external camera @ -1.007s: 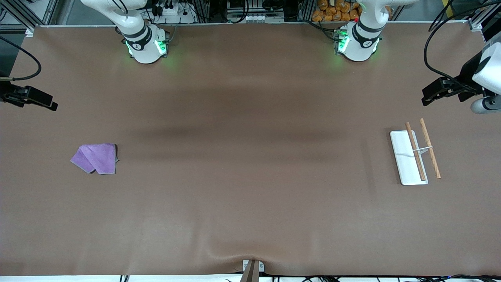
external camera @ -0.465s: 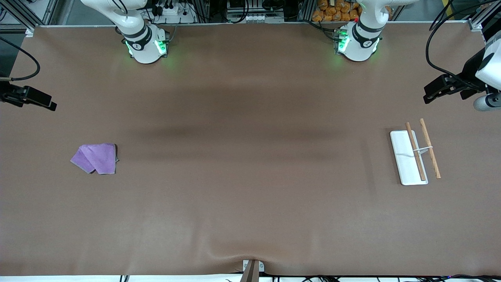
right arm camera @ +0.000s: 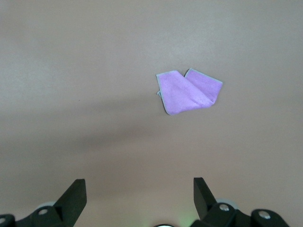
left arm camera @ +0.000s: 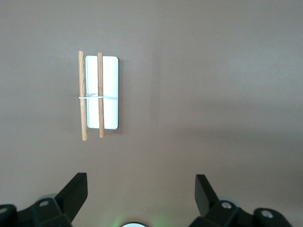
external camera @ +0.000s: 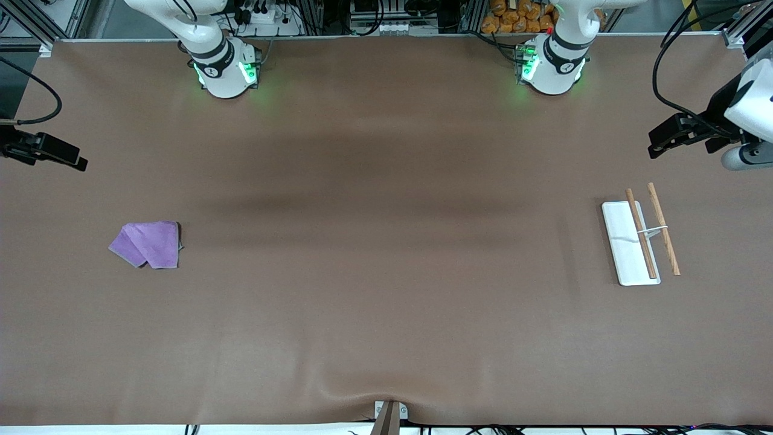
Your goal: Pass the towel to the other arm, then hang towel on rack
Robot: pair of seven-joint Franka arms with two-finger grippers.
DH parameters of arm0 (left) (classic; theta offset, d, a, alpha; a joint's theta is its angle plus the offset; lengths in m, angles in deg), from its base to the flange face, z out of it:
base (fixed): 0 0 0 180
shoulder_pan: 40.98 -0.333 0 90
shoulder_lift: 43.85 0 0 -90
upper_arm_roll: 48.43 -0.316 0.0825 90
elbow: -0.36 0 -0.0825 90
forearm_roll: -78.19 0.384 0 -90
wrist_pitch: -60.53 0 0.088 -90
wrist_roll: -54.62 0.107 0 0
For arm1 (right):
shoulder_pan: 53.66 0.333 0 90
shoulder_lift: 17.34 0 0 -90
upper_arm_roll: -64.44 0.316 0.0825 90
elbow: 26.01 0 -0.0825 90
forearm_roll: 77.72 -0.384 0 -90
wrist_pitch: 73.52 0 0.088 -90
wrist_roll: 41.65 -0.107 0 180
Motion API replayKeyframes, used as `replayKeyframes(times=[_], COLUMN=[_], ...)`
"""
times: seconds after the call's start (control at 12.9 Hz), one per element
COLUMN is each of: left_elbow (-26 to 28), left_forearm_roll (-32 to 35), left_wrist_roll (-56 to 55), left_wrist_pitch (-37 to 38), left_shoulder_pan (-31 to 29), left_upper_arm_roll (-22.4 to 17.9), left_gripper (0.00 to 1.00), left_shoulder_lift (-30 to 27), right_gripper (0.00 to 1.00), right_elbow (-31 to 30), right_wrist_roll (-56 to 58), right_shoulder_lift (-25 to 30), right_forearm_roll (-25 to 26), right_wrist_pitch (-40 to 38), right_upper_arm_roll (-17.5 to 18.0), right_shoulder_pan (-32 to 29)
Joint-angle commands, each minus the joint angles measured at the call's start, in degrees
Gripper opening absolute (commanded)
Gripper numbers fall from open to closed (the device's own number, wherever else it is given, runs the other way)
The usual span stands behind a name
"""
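A: What is cut off here?

B: Both arms. In the front view the right end effector [external camera: 78,162] shows only as a dark piece at the left edge of the frame, over the worktop [external camera: 386,314]; the left end effector [external camera: 655,148] juts in at the right edge, its arm mostly out of frame.

A: Can you see the fingers there?

B: Not clearly — the wrist views settle it. The left end effector [left arm camera: 141,189] is released, fingers [left arm camera: 76,189] spread wide at the bottom of the frame; the right end effector [right arm camera: 139,191] is spread likewise, grasping nothing.

A: And the towel?

B: The towel [external camera: 148,243] lies folded and flat at the left of the front view, toward the right arm's end — centre-right in the right wrist view [right arm camera: 188,92]. The rack [external camera: 640,235] sits at the right, two wooden rods over a white base, upper left in the left wrist view [left arm camera: 98,96].
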Motion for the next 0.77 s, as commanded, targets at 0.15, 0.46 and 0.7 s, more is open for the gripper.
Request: replayKeyframes(times=[0.15,0.46,0.7], left_elbow=[-0.2,-0.2,-0.2], left_forearm_roll=[0.3,0.3,0.2], left_wrist_roll=[0.2,0.1,0.0], left_wrist_pitch=[0.6,0.6,0.6], left_shoulder_pan=[0.3,-0.1,-0.1], left_upper_arm_roll=[1.4,1.9,1.9], left_gripper=[1.0,1.0,1.0], left_shoulder_lift=[0.0,0.2,0.3], right_gripper=[1.0,1.0,1.0], right_elbow=[0.5,0.4,0.4], right_wrist_roll=[0.2,0.3,0.2], right_shoulder_lift=[-0.2,-0.2,-0.2], right_forearm_roll=[-1.0,-1.0,-1.0], right_wrist_pitch=[-0.5,-0.5,-0.5], right_upper_arm_roll=[0.3,0.3,0.3], right_shoulder_pan=[-0.9,-1.0,-0.9])
